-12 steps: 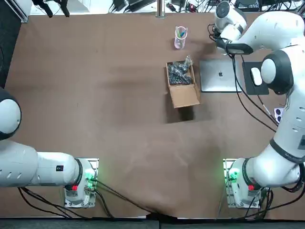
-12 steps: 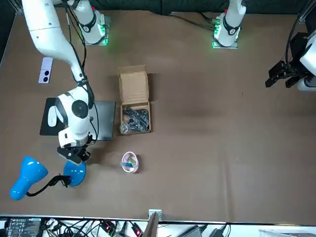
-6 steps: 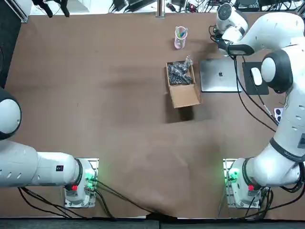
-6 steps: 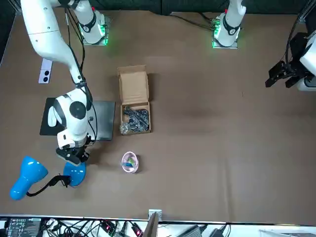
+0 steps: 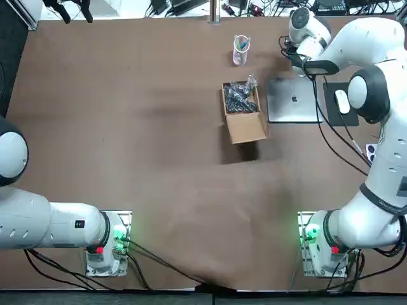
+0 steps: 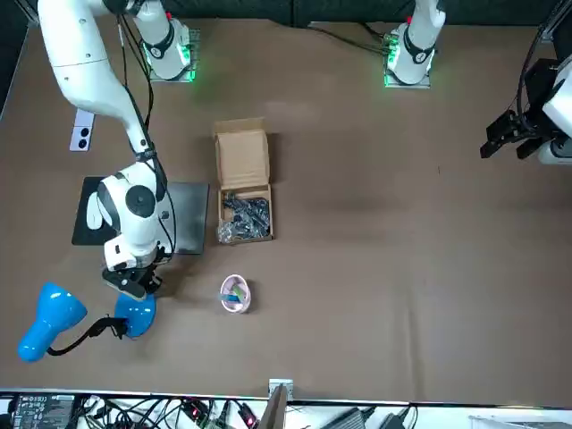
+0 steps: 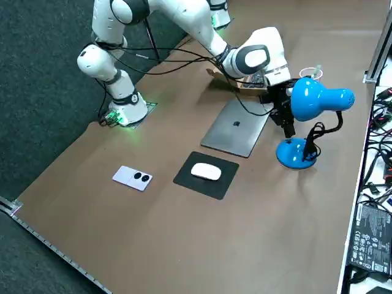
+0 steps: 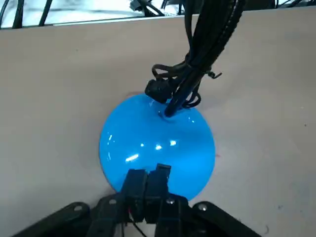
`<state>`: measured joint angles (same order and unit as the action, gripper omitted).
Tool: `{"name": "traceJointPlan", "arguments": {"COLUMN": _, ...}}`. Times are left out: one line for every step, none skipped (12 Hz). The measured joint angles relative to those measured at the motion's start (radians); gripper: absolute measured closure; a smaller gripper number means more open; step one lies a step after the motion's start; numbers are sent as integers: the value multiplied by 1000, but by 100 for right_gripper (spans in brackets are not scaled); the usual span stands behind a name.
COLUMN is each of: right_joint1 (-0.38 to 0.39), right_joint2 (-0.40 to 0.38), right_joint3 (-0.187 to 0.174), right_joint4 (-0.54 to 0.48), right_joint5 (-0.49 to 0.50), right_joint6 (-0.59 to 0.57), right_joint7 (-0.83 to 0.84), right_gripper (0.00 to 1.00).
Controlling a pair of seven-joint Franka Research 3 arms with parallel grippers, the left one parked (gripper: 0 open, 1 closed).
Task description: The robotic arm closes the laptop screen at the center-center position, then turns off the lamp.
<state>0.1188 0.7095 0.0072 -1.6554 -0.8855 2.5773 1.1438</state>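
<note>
Counts: 1 laptop, 1 lamp, 1 box, 1 cup, 1 mouse, 1 pad, 1 phone.

Laptop point(image 5: 292, 100) sits upper right in the top view. Its lid is shut flat on the bench point(image 5: 140, 127), silver, with an apple logo on top, the only mark that can be read.

Lamp point(image 7: 315, 98) is blue with a round base, a black bent neck and a cable. It is at the right edge in the side view and lower left in the front view, just beyond the laptop's far end.

Right tool point(image 8: 147, 173) has its fingers together with nothing between them. The tips are down at the rim of the lamp base, between the laptop and the lamp. Whether they touch the base, can't tell. In the front view the tool point(image 6: 134, 284) is just above the base, lower left.

Box point(image 5: 245, 114) is cardboard with its flap open and dark parts in a clear bag inside, just left of the laptop in the top view.

Cup point(image 5: 241, 49) is pink with a few pens in it, top centre in the top view.

Mouse point(image 7: 206, 172) is white and lies on the black pad point(image 7: 184, 177), beside the laptop, centre in the side view.

Phone point(image 7: 133, 177) is pale, face down with two lenses showing, left of the pad and apart from it.
</note>
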Motion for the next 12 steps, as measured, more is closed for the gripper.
{"name": "traceJointPlan", "arguments": {"right_joint1": -1, "right_joint2": 3, "right_joint3": 0, "right_joint4": 0, "right_joint5": 0, "right_joint6": 2, "right_joint7": 0, "right_gripper": 98}}
{"name": "traceJointPlan", "arguments": {"right_joint1": -2, "right_joint2": 4, "right_joint3": 0, "right_joint4": 0, "right_joint5": 0, "right_joint6": 3, "right_joint7": 0, "right_gripper": 98}}
{"name": "traceJointPlan", "arguments": {"right_joint1": -3, "right_joint2": 5, "right_joint3": 0, "right_joint4": 0, "right_joint5": 0, "right_joint6": 3, "right_joint7": 0, "right_gripper": 98}}
{"name": "traceJointPlan", "arguments": {"right_joint1": -4, "right_joint2": 5, "right_joint3": 0, "right_joint4": 0, "right_joint5": 0, "right_joint6": 4, "right_joint7": 0, "right_gripper": 98}}
{"name": "traceJointPlan", "arguments": {"right_joint1": -4, "right_joint2": 5, "right_joint3": 0, "right_joint4": 0, "right_joint5": 0, "right_joint6": 6, "right_joint7": 0, "right_gripper": 98}}
{"name": "traceJointPlan", "arguments": {"right_joint1": -5, "right_joint2": 5, "right_joint3": 0, "right_joint4": 0, "right_joint5": -1, "right_joint6": 7, "right_joint7": 0, "right_gripper": 98}}
{"name": "traceJointPlan", "arguments": {"right_joint1": -5, "right_joint2": 6, "right_joint3": 0, "right_joint4": 0, "right_joint5": -1, "right_joint6": 7, "right_joint7": 0, "right_gripper": 98}}
{"name": "traceJointPlan", "arguments": {"right_joint1": -6, "right_joint2": 7, "right_joint3": 0, "right_joint4": 0, "right_joint5": -1, "right_joint6": 7, "right_joint7": 0, "right_gripper": 98}}
{"name": "traceJointPlan", "arguments": {"right_joint1": -6, "right_joint2": 7, "right_joint3": 0, "right_joint4": 0, "right_joint5": -1, "right_joint6": 7, "right_joint7": 0, "right_gripper": 98}}
{"name": "traceJointPlan", "arguments": {"right_joint1": -7, "right_joint2": 7, "right_joint3": 0, "right_joint4": 0, "right_joint5": -1, "right_joint6": 8, "right_joint7": 0, "right_gripper": 98}}
{"name": "traceJointPlan", "arguments": {"right_joint1": -7, "right_joint2": 7, "right_joint3": 0, "right_joint4": 0, "right_joint5": -1, "right_joint6": 8, "right_joint7": 0, "right_gripper": 98}}
{"name": "traceJointPlan", "arguments": {"right_joint1": -7, "right_joint2": 7, "right_joint3": 0, "right_joint4": 0, "right_joint5": -1, "right_joint6": 8, "right_joint7": 0, "right_gripper": 98}}
